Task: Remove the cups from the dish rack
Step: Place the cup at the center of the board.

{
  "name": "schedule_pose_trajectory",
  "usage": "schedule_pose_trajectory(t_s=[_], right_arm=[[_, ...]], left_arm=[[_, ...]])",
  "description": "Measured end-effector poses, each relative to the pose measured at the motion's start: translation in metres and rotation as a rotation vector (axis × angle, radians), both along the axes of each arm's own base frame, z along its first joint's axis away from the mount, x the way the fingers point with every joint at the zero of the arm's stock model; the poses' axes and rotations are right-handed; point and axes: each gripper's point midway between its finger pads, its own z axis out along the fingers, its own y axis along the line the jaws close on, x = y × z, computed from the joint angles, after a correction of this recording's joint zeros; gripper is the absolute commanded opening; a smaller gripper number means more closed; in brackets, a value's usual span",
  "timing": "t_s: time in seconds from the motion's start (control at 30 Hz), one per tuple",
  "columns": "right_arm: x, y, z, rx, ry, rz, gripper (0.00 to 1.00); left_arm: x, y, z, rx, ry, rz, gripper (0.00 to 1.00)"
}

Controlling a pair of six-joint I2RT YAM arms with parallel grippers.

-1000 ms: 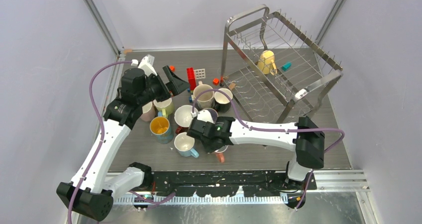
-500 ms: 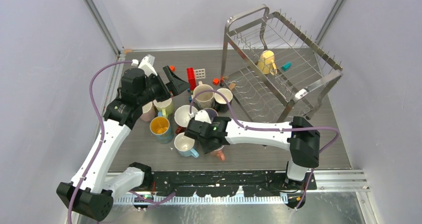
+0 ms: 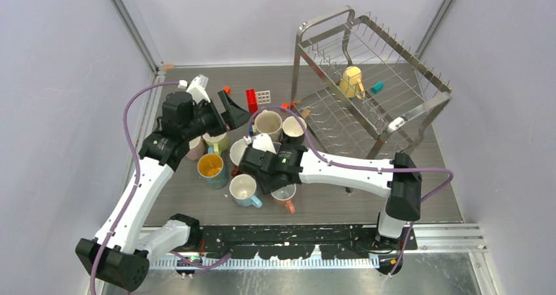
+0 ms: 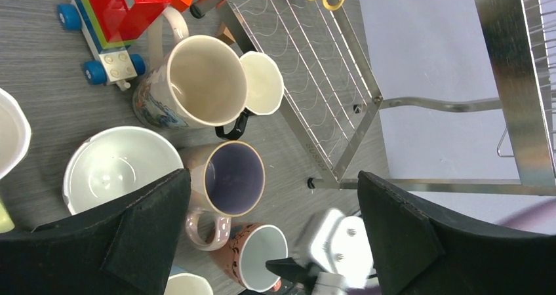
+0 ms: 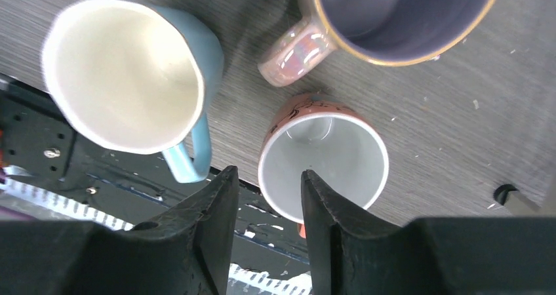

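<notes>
The silver wire dish rack (image 3: 374,95) stands at the back right with one pale yellow cup (image 3: 351,80) on its lower tier. Several cups stand on the table to its left. My right gripper (image 5: 265,172) is open and empty, just above a red-brown cup (image 5: 321,164) that stands upright near the front edge (image 3: 284,195). A light blue cup (image 5: 124,72) is to its left and a pink cup with a purple inside (image 5: 393,13) behind it. My left gripper (image 4: 273,173) is open and empty, high above the cups beside the rack (image 4: 315,92).
A beige mug (image 3: 267,124), a black mug (image 3: 293,129), a white-lined cup (image 3: 239,152), a mustard-filled teal cup (image 3: 211,168) and a yellow-green cup (image 3: 215,141) crowd the table's middle. Toy blocks (image 3: 252,101) lie behind them. Walls close in on both sides.
My right gripper has risen a little and opened just above the red-brown cup, which stands near the front edge. The left arm has shifted slightly.
</notes>
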Motion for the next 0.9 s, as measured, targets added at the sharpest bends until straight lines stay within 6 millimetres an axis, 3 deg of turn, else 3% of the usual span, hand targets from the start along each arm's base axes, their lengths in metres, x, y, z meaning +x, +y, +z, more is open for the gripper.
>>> schedule_pose_trajectory(t_s=[0.17,0.3,0.5,0.57,0.6,0.9], right_arm=[[0.012,0.01,0.055,0.07,-0.073,-0.015,0.54],[0.02,0.007,0.127,0.197,-0.168,-0.021,0.66],[0.026,-0.019,0.229,0.392,-0.306,-0.048,0.81],[0.026,-0.032,0.251,0.436,-0.344,-0.058,0.98],[0.026,-0.038,0.261,0.456,-0.36,-0.062,1.0],[0.026,-0.089,0.324,0.612,-0.495,-0.106,1.0]], left_arm=[[-0.001,-0.005,-0.002,-0.024,0.002,-0.019,1.0],[-0.004,-0.016,0.0,-0.026,-0.014,-0.05,1.0],[-0.017,-0.057,-0.008,-0.004,-0.016,-0.149,1.0],[-0.018,-0.07,-0.015,0.01,-0.008,-0.171,1.0],[-0.018,-0.075,-0.018,0.015,-0.005,-0.179,1.0],[-0.005,-0.14,-0.048,0.065,-0.007,-0.241,1.0]])
